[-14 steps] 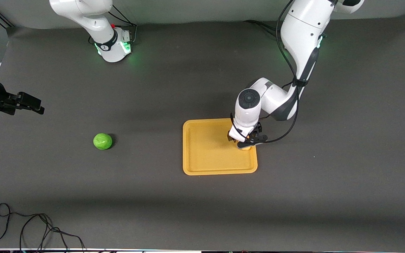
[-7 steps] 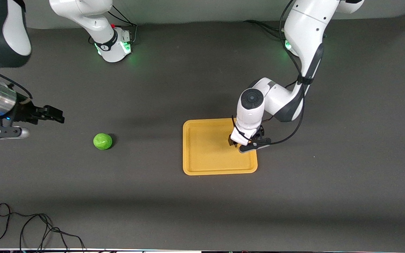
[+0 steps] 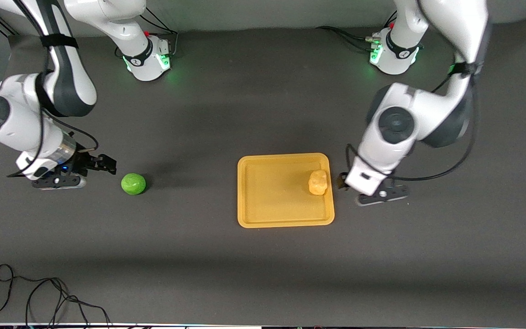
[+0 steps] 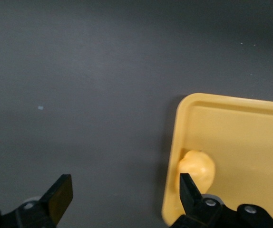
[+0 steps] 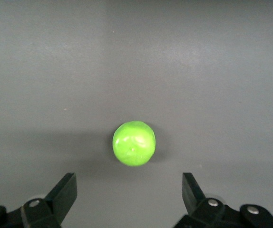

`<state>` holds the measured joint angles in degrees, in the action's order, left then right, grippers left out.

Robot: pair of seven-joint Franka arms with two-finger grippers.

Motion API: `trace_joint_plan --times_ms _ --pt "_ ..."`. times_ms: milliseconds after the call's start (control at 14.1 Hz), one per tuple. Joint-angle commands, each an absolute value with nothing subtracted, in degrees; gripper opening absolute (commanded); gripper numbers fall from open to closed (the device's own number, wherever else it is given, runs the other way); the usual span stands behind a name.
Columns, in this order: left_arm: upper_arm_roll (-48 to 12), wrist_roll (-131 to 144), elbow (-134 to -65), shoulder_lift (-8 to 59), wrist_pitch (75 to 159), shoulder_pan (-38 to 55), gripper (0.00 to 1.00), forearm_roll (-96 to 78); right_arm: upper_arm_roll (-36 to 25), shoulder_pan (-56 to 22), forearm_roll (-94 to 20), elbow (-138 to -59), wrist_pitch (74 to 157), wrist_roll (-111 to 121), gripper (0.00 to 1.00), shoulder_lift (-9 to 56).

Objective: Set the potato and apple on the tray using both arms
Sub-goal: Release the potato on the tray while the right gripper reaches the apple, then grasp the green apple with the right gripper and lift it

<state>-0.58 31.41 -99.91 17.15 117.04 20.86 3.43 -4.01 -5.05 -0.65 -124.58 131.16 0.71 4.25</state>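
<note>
My right jaws (image 3: 107, 163), wide open and empty beside the small round green apple (image 3: 133, 183), should straddle it evenly.

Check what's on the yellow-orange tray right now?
Only the lumpy yellow-tan potato lies on the flat yellow-orange plastic tray, by the rim toward the left arm's end. Nothing covers the tray. The glossy green apple sits on the table mat.

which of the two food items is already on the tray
The potato, the lumpy yellow-tan one, lies on the tray. The green apple sits on the bare table toward the right arm's end.
</note>
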Motion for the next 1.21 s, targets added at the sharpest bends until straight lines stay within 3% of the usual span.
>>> trace_joint_plan --times_ms 0,355,853,1137 --pt "-1.1 17.4 -101.2 10.4 109.6 13.9 1.00 -0.5 -4.2 -5.3 -1.3 -129.2 139.3 2.5 0.98 6.7" --pt "-0.7 2.6 -101.4 3.4 101.5 4.6 1.00 -1.1 -4.2 -5.3 -1.3 -129.1 145.4 2.7 0.98 17.2" --pt "-0.6 -1.6 -101.3 -2.9 98.9 -1.6 1.00 -1.1 -4.1 -5.3 -1.3 -129.0 150.9 2.6 0.98 21.9" --pt "-0.7 -1.5 -100.7 -5.1 96.9 -1.5 1.00 -1.1 -4.1 -5.3 -1.4 -128.0 151.0 2.3 0.64 22.2"
